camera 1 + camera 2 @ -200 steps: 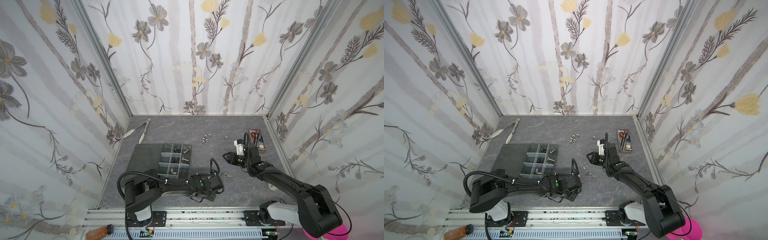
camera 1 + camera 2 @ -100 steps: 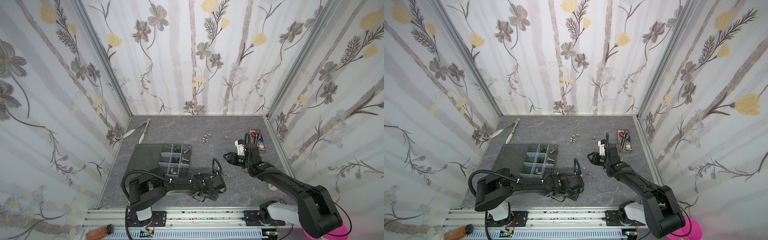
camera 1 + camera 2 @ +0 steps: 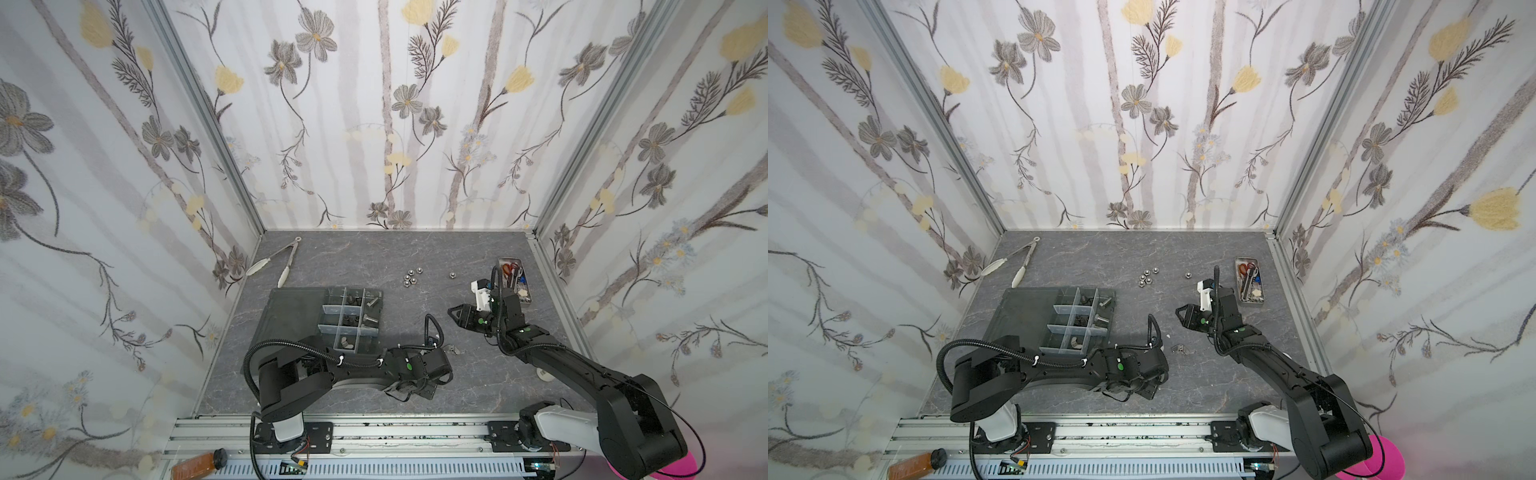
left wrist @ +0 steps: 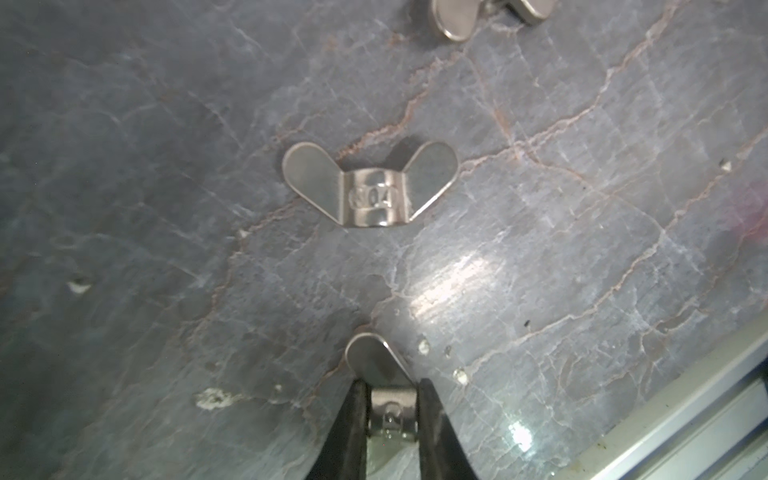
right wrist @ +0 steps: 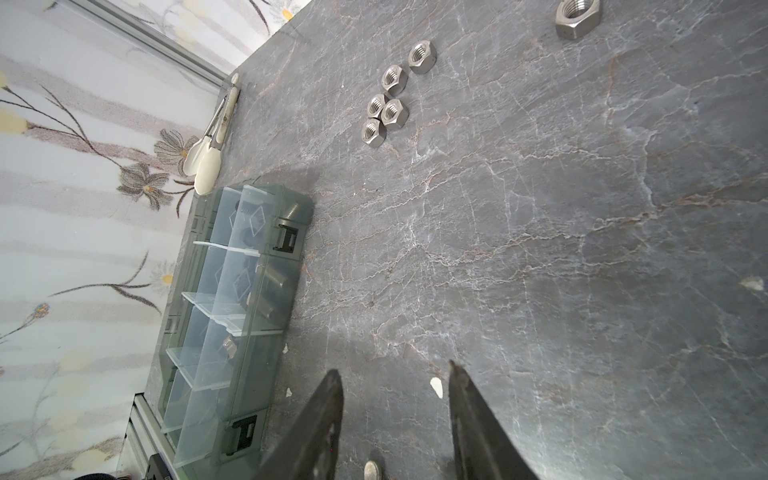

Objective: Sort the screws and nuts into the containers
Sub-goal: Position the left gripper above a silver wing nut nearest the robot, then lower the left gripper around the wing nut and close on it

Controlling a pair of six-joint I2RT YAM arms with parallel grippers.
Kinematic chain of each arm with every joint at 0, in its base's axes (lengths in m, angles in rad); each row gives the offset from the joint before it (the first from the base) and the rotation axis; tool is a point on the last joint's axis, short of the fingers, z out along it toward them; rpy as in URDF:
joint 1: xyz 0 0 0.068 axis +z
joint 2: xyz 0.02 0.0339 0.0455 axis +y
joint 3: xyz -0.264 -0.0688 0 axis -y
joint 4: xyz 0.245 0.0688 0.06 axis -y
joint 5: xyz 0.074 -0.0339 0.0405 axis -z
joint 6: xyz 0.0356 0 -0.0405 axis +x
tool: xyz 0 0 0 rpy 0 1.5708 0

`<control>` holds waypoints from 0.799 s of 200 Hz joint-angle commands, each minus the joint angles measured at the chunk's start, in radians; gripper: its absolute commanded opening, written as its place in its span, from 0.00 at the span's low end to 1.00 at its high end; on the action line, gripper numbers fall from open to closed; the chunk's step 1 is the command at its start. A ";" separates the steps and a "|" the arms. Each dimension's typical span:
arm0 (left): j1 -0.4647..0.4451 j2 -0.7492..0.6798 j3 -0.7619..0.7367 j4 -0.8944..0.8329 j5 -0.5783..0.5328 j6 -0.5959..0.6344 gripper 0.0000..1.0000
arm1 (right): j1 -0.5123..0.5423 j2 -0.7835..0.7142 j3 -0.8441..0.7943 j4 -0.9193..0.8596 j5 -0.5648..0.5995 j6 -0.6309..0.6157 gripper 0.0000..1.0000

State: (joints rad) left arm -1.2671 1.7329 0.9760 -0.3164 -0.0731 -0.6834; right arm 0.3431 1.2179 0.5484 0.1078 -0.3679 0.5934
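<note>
Nearest, saw L gripper (image 4: 390,390) clamped onto a wing nut (image 4: 372,357), down at the table (image 4: 582,270). Spotted 2nd wing nut (image 4: 370,187) lying just beyond. Further out, found R gripper (image 5: 394,368) w/ jaws parted, nothing btwn; hex nuts (image 5: 388,104) loose past it, outside organiser tray (image 3: 291,307).

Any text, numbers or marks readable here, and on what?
"04" after an unclear character, in an oval stamp: loose wing nut.
Stamp on the held wing nut in the left end effector: partly hidden, unreadable.
Mark on the tongs: too small.
</note>
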 commanded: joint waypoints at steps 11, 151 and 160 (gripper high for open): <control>0.032 -0.051 -0.001 -0.013 -0.038 0.016 0.21 | -0.001 -0.012 -0.001 0.006 -0.010 -0.012 0.44; 0.178 -0.248 -0.034 -0.069 0.018 0.099 0.39 | -0.002 -0.014 0.043 -0.046 0.000 -0.034 0.44; 0.169 -0.244 -0.039 -0.062 0.028 0.093 0.44 | -0.001 -0.011 0.042 -0.047 0.000 -0.036 0.44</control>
State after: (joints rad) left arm -1.0866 1.4796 0.9398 -0.3698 -0.0731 -0.6014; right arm 0.3408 1.2026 0.5819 0.0605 -0.3676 0.5667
